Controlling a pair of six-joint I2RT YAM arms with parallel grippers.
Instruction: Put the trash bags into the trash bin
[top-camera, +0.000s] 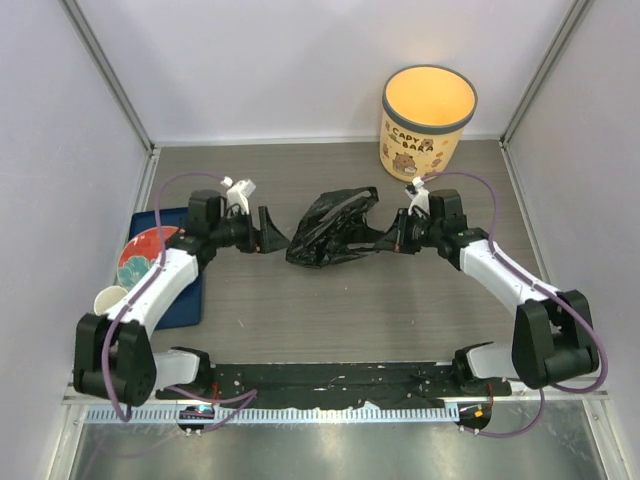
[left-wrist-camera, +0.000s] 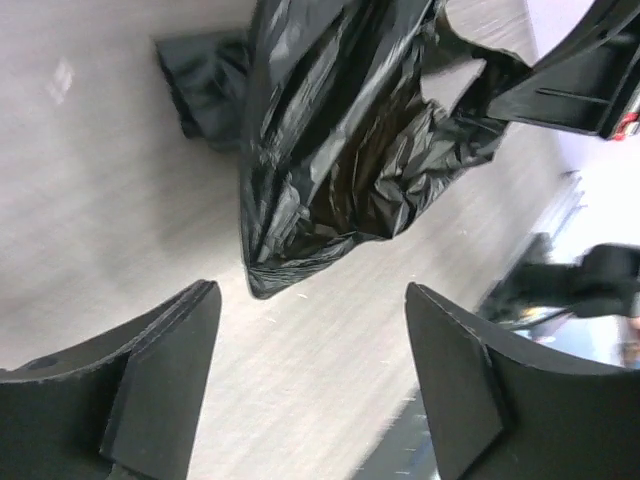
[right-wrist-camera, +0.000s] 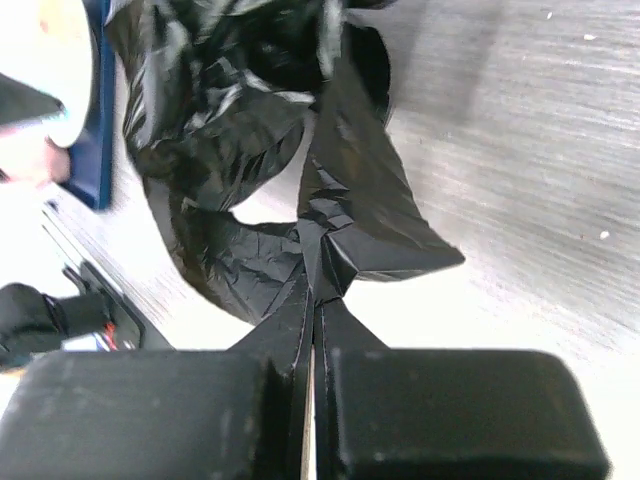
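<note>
A crumpled glossy black trash bag (top-camera: 330, 228) lies on the table's middle. The cream-yellow trash bin (top-camera: 428, 120) with capybara pictures stands upright at the back right, its mouth empty as far as I see. My right gripper (top-camera: 387, 238) is shut on a pinched corner of the bag's film (right-wrist-camera: 340, 215), at the bag's right edge. My left gripper (top-camera: 272, 232) stands open just left of the bag, not touching it. In the left wrist view the bag's (left-wrist-camera: 340, 150) lower tip sits a little beyond the spread fingers (left-wrist-camera: 170, 370).
A blue mat (top-camera: 190, 300) at the left holds a red patterned plate (top-camera: 148, 252), with a small beige cup (top-camera: 110, 298) beside it. A black strip (top-camera: 330, 385) runs along the near edge. Grey walls close in the left, right and back.
</note>
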